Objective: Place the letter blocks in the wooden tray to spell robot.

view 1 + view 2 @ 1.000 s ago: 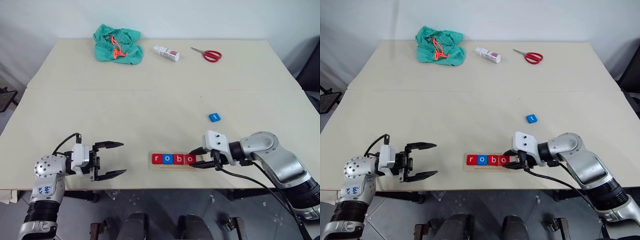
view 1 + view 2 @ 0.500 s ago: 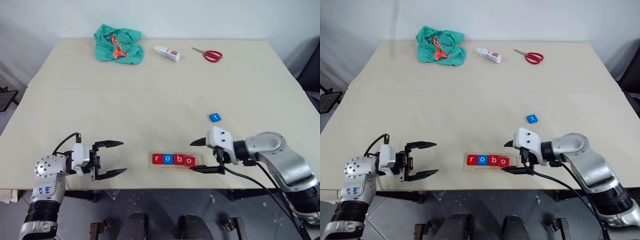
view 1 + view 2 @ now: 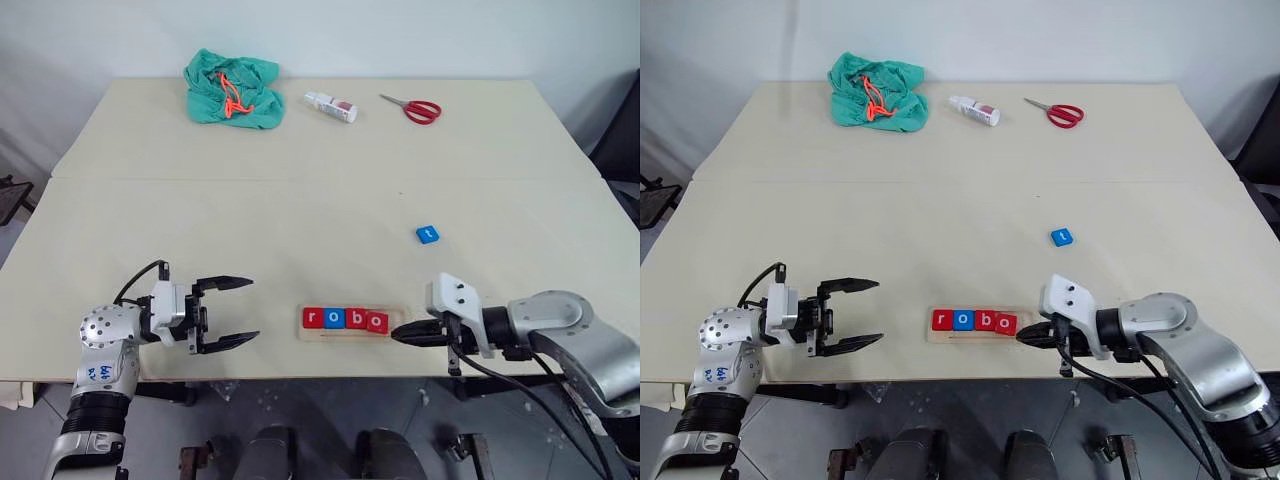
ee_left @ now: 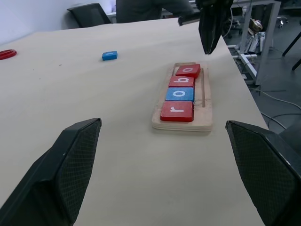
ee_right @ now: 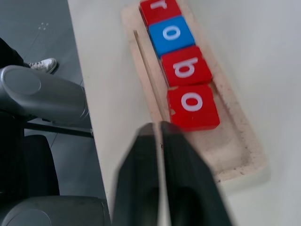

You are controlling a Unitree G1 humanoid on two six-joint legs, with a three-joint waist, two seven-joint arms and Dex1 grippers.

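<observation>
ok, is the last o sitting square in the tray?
No, slightly askew. The second red o block sits rotated against the b block in the wooden tray, offset from the row.

This looks like a lab or office workroom: a plain pale surface (image 3: 300,200) against a bare white wall, a grey hard floor, black office chairs (image 4: 91,14) and metal-legged desks behind, cables trailing on the floor.
</observation>
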